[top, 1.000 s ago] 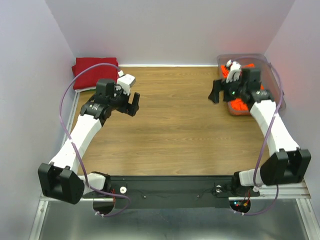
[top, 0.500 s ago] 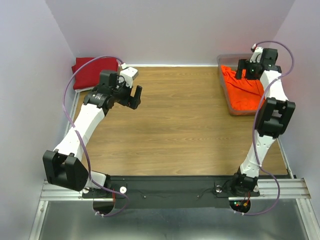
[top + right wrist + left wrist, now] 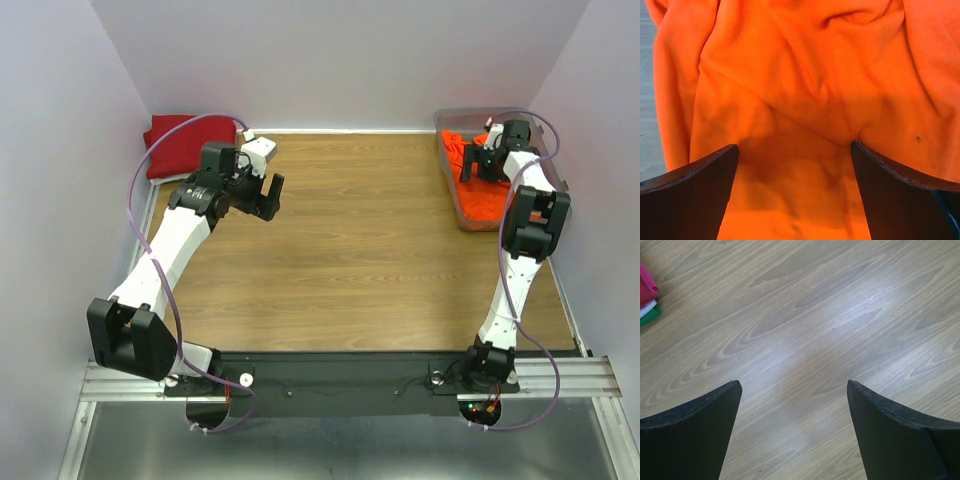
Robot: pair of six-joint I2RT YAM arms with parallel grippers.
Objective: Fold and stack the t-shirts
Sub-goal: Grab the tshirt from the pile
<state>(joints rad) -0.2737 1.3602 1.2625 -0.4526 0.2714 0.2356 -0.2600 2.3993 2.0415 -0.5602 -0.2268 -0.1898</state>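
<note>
Pickup step, likely: right end effector, jaws wide, empty, down at orange t-shirt in far-right bin; next: close, pinch cloth. Left end effector open, empty, above worktop.

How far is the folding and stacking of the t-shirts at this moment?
Done: the dark red t-shirt lies folded at the far-left corner. In hand: nothing; the open right gripper is down at the crumpled orange t-shirt in the clear bin. Remaining: grasping, folding, stacking it.

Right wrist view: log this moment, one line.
right hand: open, down at orange t-shirt in bin | left hand: open, over table | red t-shirt: folded, far-left corner
</note>
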